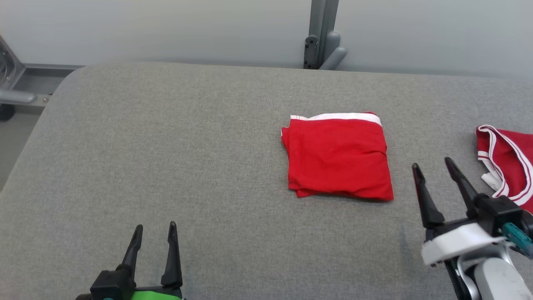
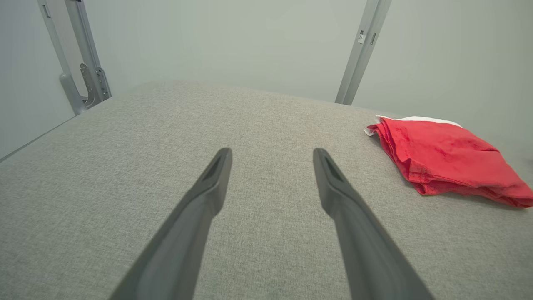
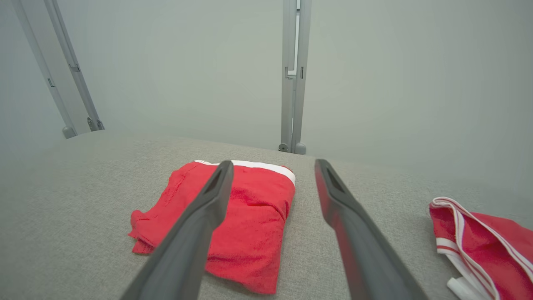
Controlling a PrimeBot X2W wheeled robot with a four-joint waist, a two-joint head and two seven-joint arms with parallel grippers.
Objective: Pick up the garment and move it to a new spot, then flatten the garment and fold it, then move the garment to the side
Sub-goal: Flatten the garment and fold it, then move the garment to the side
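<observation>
The garment (image 1: 338,156) is red with a white band along its far edge and lies folded into a neat square on the grey table, right of centre. The left wrist view has the folded garment (image 2: 445,160) at its right; the right wrist view has the garment (image 3: 241,221) just ahead. My right gripper (image 1: 433,166) is open and empty, a short way right of the garment's near corner and apart from it. Far off at the lower left, my left gripper (image 1: 155,228) also stands open over bare cloth with nothing between its fingers.
A second red piece with white stripes (image 1: 506,166) lies folded at the table's right edge, close behind my right gripper. A grey metal post (image 1: 320,37) rises behind the table's far edge. The padded table (image 1: 166,146) has a rounded far-left corner.
</observation>
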